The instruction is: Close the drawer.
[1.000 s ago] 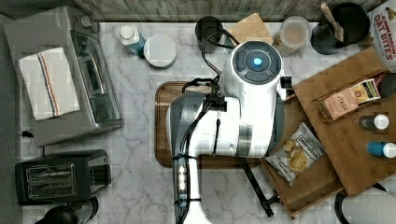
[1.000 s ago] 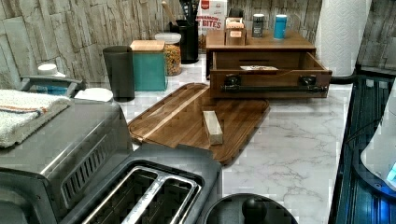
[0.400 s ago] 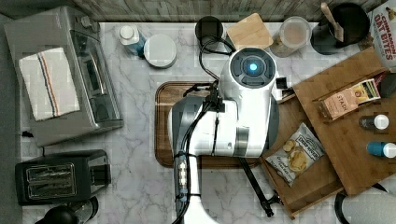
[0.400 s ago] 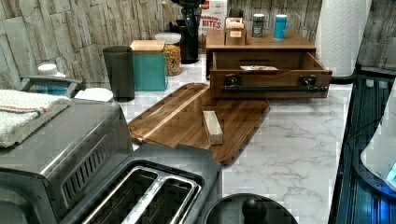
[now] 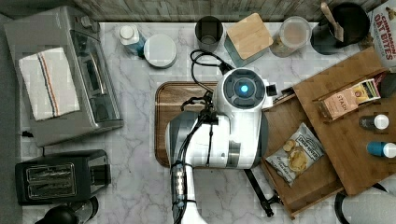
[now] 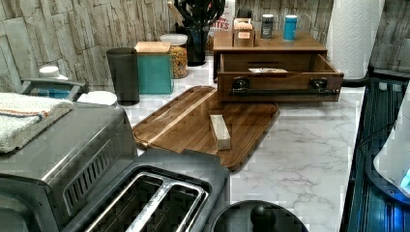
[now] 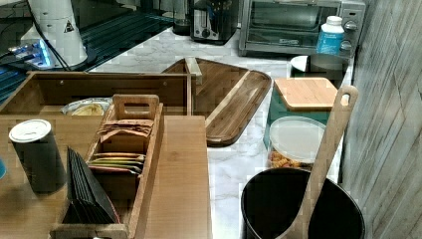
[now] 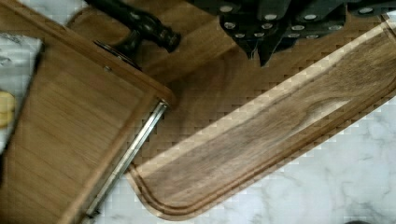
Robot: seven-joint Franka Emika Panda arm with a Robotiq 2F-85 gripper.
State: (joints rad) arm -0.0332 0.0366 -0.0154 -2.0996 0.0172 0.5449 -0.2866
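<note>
Top overhead; left, right oblique, perhaps opposed; wrist close.

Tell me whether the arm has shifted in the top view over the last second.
Yes. The arm has moved slightly lower, down toward the serving tray.

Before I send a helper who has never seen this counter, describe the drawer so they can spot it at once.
Find the wooden organiser with bottles on top, by the stone wall. The drawer juts from beneath it, open, a chip bag inside. Unlike the darker, rounded serving tray in front, it is light brown with a black bar handle.
</note>
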